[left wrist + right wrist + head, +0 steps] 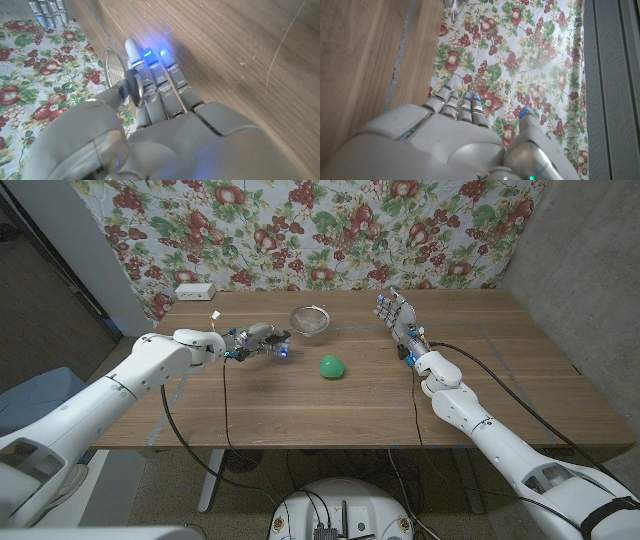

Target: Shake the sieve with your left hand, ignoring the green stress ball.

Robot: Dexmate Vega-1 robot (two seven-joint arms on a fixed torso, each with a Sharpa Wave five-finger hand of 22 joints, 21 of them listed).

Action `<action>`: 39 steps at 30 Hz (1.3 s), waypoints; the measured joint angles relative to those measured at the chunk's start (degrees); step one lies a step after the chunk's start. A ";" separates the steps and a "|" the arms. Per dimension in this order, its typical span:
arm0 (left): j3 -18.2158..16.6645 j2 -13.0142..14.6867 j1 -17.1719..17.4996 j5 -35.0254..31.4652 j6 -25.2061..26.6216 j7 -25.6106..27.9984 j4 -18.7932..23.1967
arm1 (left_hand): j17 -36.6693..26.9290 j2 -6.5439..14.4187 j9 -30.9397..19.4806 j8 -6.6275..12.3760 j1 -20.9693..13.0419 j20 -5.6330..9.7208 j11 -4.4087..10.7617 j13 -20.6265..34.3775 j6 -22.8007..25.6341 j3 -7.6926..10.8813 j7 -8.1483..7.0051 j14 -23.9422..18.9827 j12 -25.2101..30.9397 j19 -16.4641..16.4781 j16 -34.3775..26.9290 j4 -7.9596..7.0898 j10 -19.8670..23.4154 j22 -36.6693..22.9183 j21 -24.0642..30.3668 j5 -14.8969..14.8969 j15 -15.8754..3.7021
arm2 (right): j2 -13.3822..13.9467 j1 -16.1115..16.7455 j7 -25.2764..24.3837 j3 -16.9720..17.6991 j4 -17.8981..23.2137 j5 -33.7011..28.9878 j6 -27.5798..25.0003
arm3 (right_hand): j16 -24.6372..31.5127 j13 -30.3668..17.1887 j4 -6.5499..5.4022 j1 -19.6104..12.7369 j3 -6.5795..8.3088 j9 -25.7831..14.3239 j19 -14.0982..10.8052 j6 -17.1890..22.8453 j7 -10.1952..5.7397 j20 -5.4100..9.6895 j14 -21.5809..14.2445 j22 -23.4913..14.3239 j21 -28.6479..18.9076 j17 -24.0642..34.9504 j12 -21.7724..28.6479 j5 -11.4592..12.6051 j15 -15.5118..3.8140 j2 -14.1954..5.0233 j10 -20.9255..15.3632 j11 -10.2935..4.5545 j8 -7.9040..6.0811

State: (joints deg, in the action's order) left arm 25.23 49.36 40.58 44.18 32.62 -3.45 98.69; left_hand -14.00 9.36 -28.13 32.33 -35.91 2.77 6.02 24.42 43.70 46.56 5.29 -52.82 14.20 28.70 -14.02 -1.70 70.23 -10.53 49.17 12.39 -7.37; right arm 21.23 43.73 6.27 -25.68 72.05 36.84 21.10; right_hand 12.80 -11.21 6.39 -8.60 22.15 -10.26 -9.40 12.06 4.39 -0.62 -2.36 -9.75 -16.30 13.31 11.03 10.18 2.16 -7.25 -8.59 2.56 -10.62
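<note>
The round metal sieve (312, 320) sits at the table's back middle, its handle pointing toward my left hand (258, 340). That hand pinches the handle between thumb and fingers. In the left wrist view the thumb (133, 88) presses onto the fingers, and the mesh bowl (115, 67) stands edge-on just beyond. Whether the sieve is off the wood I cannot tell. The green stress ball (332, 367) lies in front of the sieve, to the right of my left hand. My right hand (397, 310) is held level at the back right, fingers straight and apart, holding nothing.
A white box (193, 289) stands at the table's back left corner. A floral cloth (320, 230) hangs behind the table. My right hand's fingertips (47, 12) appear in the left wrist view. Bare wood (340, 415) spreads across the front half.
</note>
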 measured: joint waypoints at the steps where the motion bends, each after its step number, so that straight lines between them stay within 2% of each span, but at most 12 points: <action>1: 0.05 0.00 -0.09 0.10 0.14 -0.19 -0.09 | -0.02 0.00 0.00 -0.04 0.00 -0.02 -0.08 -0.09 0.00 -0.09 0.00 0.00 -0.23 0.02 0.00 0.11 0.08 0.00 0.18 0.00 0.00 | -0.02 0.00 -0.02 -0.01 0.00 0.00 0.00 | 0.00 0.00 0.00 0.00 0.00 0.00 0.00 0.00 0.00 0.00 0.00 0.00 0.00 0.00 0.00 0.00 0.00 0.00 0.00 0.00 0.00; 5: 0.28 0.00 -0.58 0.41 0.92 -0.73 -0.45 | -0.42 0.00 0.26 -0.51 0.00 -0.09 -0.09 -0.48 -0.29 -0.26 0.29 0.00 -0.46 0.52 0.00 0.47 0.09 0.00 0.32 -0.44 0.00 | -0.10 0.00 -0.03 -0.03 -0.01 -0.02 0.04 | 0.00 0.00 0.00 0.00 0.00 0.00 -0.01 0.00 0.00 0.01 0.00 0.00 0.00 0.00 0.00 0.00 0.00 0.00 0.00 0.00 0.00; 9: 0.42 0.08 -0.88 0.69 1.42 -1.10 -0.61 | -1.07 -0.46 0.75 -1.35 -0.50 -0.15 -0.19 -1.00 -0.25 -0.78 0.93 0.00 -0.46 0.77 -0.62 2.38 0.18 0.00 0.69 -1.47 0.00 | -0.12 0.00 -0.03 -0.04 -0.01 -0.02 0.11 | 0.00 0.00 0.00 0.00 0.00 0.00 -0.43 0.00 0.00 0.00 0.00 0.01 0.21 0.01 0.00 0.00 0.00 0.00 0.00 0.00 0.00; 12: 0.43 0.18 -0.94 0.88 1.59 -1.38 -0.68 | -1.58 -0.45 1.12 -1.92 -2.18 -0.41 -0.18 -1.50 -0.19 -1.98 0.98 0.00 -0.46 1.02 -1.06 4.45 0.18 0.00 1.07 -2.41 0.01 | -0.13 0.02 -0.04 -0.05 -0.02 -0.03 0.21 | 0.00 0.00 0.00 0.00 0.00 0.00 -0.63 0.00 0.00 -0.20 0.00 0.00 0.21 0.01 0.00 0.00 0.00 0.00 0.00 0.00 0.00; 15: 0.44 0.27 -0.94 1.07 1.60 -1.64 -0.69 | -1.59 -0.51 1.36 -2.32 -3.27 -0.40 -0.18 -1.82 -0.19 -3.15 0.98 0.00 -0.46 1.02 -1.06 5.68 0.18 0.14 1.29 -2.66 0.01 | -0.13 0.08 -0.04 -0.05 -0.02 -0.03 0.25 | 0.00 0.00 0.00 0.00 0.00 0.00 -0.63 0.00 0.00 -0.20 0.00 0.01 0.21 0.01 0.00 0.00 0.00 0.00 0.00 0.00 0.00; 18: 0.44 0.37 -0.92 1.13 1.55 -1.78 -0.70 | -1.48 -0.50 1.58 -3.44 -3.27 -0.73 -0.69 -1.85 -0.63 -4.36 1.43 0.12 -0.46 1.31 -1.06 6.89 -0.34 0.15 1.30 -2.88 0.13 | -0.13 0.17 -0.04 -0.05 0.04 -0.03 0.30 | 0.00 0.00 0.00 0.00 0.00 0.00 -0.63 0.00 0.00 -0.20 0.00 0.01 0.43 0.01 0.00 0.00 0.00 0.00 0.00 0.00 0.00; 22: 0.43 0.59 -0.75 1.13 1.27 -1.91 -0.58 | -1.25 -2.28 2.14 -5.73 -1.47 -2.11 -1.12 -1.56 -3.28 -6.52 1.90 2.10 -0.89 0.54 -0.61 8.09 -3.31 0.35 1.26 -2.87 0.60 | -0.06 0.32 -0.04 -0.05 0.25 -0.03 0.39 | 0.00 0.00 0.00 0.00 0.00 0.00 -0.62 0.00 0.00 -0.20 0.00 0.01 0.43 0.01 0.00 0.00 0.00 0.00 0.00 0.00 0.00; 26: 0.39 0.84 -0.56 1.08 1.03 -1.93 -0.14 | -1.15 -3.36 3.04 -8.90 -0.44 -3.31 -0.79 -1.16 -8.26 -8.62 1.57 4.99 -1.85 -0.66 0.05 10.20 -8.72 0.42 0.25 -2.81 1.27 | 0.02 0.51 -0.05 0.01 0.52 -0.03 0.50 | 0.00 0.00 0.00 0.00 0.00 0.00 -0.62 0.00 0.00 -0.20 0.00 0.01 0.45 0.01 0.00 0.00 0.00 0.00 0.00 0.00 0.00; 30: 0.37 1.22 -0.37 0.78 0.98 -1.76 0.47 | -1.15 -4.95 4.37 -12.88 -0.70 -4.05 -1.25 -1.16 -14.25 -10.87 1.53 7.17 -2.96 -2.23 0.28 11.62 -14.97 0.60 -0.93 -2.81 2.11 | 0.13 0.76 -0.15 0.07 0.79 -0.03 0.62 | 0.00 0.00 0.00 0.00 0.00 0.00 -0.62 0.00 0.00 -0.20 0.00 0.01 0.65 0.01 0.00 0.00 0.00 0.00 0.00 0.00 0.00; 33: 0.37 1.50 -0.29 0.49 0.86 -1.73 0.81 | -0.97 -5.80 5.60 -15.88 -1.54 -4.59 -1.86 -1.50 -18.56 -12.31 1.61 9.37 -3.68 -3.64 0.41 11.99 -20.19 0.68 -1.93 -2.81 2.50 | 0.20 0.92 -0.25 0.12 1.03 -0.03 0.68 | 0.00 0.00 0.00 0.00 0.00 0.00 -0.62 0.00 0.00 -0.20 0.00 0.01 0.65 0.01 0.00 0.00 0.00 0.00 0.00 0.00 0.00; 36: 0.37 1.77 -0.20 0.19 0.80 -1.68 1.13 | -0.67 -6.79 7.28 -19.28 -2.53 -5.28 -3.22 -2.38 -23.23 -14.03 1.72 12.94 -4.27 -5.79 1.32 11.91 -28.03 0.56 -3.49 -2.81 3.21 | 0.28 1.10 -0.36 0.17 1.23 -0.03 0.72 | 0.00 0.00 0.00 0.00 0.00 0.00 -0.62 0.00 0.00 -0.20 0.00 0.01 0.65 0.01 0.00 0.00 0.00 0.00 0.00 0.00 0.00; 39: 0.37 2.09 -0.14 -0.09 0.80 -1.63 1.51 | -0.31 -7.49 8.88 -21.46 -3.13 -6.05 -4.65 -3.34 -27.58 -15.63 1.71 17.91 -4.27 -8.76 2.29 11.74 -36.09 0.51 -5.41 -2.81 3.87 | 0.35 1.24 -0.47 0.21 1.46 -0.05 0.76 | 0.00 0.00 0.00 0.00 0.00 0.00 -0.62 0.00 0.00 -0.20 0.00 0.01 0.65 0.02 0.00 0.00 0.00 0.00 0.00 0.00 0.00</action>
State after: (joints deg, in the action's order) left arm 25.60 51.45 40.44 44.09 33.41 -5.07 100.21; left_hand -14.30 1.87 -19.25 10.87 -39.04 -3.28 1.37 21.09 16.13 30.93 7.00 -34.90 9.92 19.94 -11.73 10.04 34.14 -10.02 43.76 9.58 -3.49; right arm 21.58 44.97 5.80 -25.47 73.52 36.79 21.85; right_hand 12.80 -11.21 6.40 -8.60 22.15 -10.25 -10.02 12.06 4.39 -0.82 -2.36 -9.74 -15.65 13.32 11.03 10.18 2.16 -7.25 -8.59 2.56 -10.62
